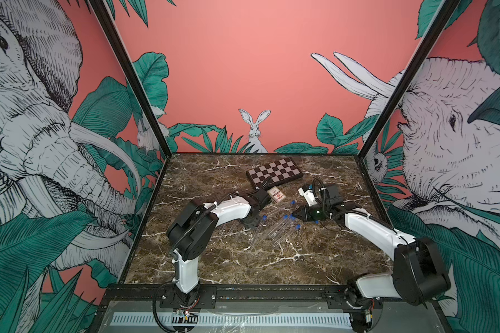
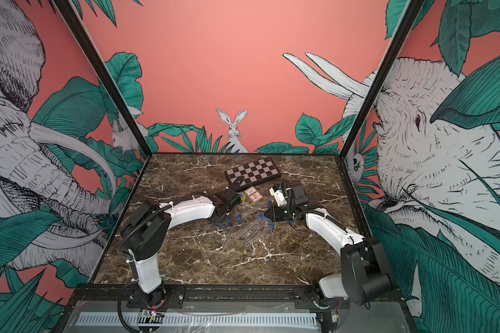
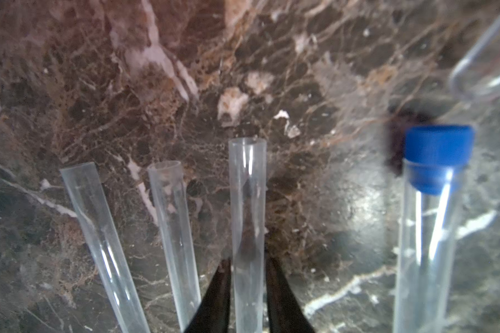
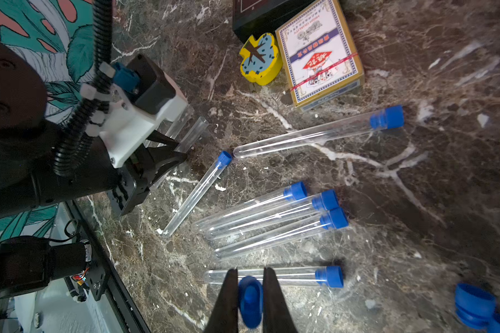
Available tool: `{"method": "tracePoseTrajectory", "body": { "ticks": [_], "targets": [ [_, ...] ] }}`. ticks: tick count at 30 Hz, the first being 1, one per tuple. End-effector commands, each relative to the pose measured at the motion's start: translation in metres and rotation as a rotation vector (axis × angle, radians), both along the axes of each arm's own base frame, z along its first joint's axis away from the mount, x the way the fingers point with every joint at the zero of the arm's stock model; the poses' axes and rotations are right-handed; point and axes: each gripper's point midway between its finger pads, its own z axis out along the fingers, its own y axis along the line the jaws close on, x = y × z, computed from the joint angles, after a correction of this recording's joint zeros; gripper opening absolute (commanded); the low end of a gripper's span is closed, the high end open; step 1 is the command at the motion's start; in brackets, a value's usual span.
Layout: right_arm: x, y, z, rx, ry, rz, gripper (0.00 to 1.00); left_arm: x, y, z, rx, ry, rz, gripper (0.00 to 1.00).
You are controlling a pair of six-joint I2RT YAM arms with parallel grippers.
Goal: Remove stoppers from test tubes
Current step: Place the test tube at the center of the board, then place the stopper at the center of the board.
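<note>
Between the black fingers of our right gripper [image 4: 251, 284] sits a blue stopper [image 4: 250, 302], pinched in a narrow grip and clear of every tube, so we judge that this one is already pulled and only needs setting down. Just past the fingertips lies a capped tube [image 4: 295, 276] flat on the table [image 4: 430, 201]. Beyond it three more capped tubes [image 4: 269, 216] lie side by side, then a thin tube [image 4: 195, 196] and a long tube [image 4: 318, 134], both plugged in blue as well. The long one reaches toward a card box [image 4: 319, 54] with a yellow piece [image 4: 260, 59] beside it. Two loose stoppers [image 4: 474, 305] lie together on the marble near the gripper, apart from the tubes. Our left gripper [image 3: 248, 258] is low over the table with a finger close on either side of an open tube [image 3: 247, 187]. The jaws stand narrow, but we cannot tell whether they press its wall or merely flank it. Two more open tubes [image 3: 175, 230] lie just beside that one, mouths bare and pointing the same way. By our count, three tubes are unplugged, matching the two loose stoppers plus the one we hold, and six are still capped. We reckon the job is about a third done. What is left is to put down this stopper and work through the six.
</note>
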Motion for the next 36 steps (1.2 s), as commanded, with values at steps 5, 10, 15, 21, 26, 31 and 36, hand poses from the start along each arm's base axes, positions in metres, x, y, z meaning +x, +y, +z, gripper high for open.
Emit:
{"method": "tracePoseTrajectory", "body": {
  "ticks": [5,10,15,21,26,31,36],
  "targets": [
    [0.004,-0.019,-0.002,-0.123,-0.023,-0.027,0.00,0.003,-0.001,0.016,-0.023,-0.018,0.020,0.44],
    [0.008,-0.037,-0.011,-0.245,-0.011,-0.053,0.00,0.002,-0.001,0.035,-0.047,-0.043,0.010,0.46],
    [0.019,-0.055,-0.027,-0.382,0.016,-0.070,0.00,-0.005,-0.001,0.054,-0.089,-0.058,-0.016,0.54],
    [0.031,-0.063,-0.044,-0.446,0.055,-0.071,0.00,-0.020,-0.012,0.071,-0.175,-0.062,-0.087,0.58],
    [0.033,-0.071,-0.060,-0.519,0.100,-0.055,0.00,-0.032,-0.029,0.077,-0.222,-0.074,-0.167,0.59],
    [0.031,-0.075,-0.074,-0.548,0.137,-0.039,0.00,-0.037,-0.040,0.076,-0.246,-0.067,-0.181,0.59],
    [0.031,-0.075,-0.085,-0.552,0.155,-0.040,0.01,-0.039,-0.045,0.071,-0.266,-0.049,-0.176,0.59]
  ]
}}
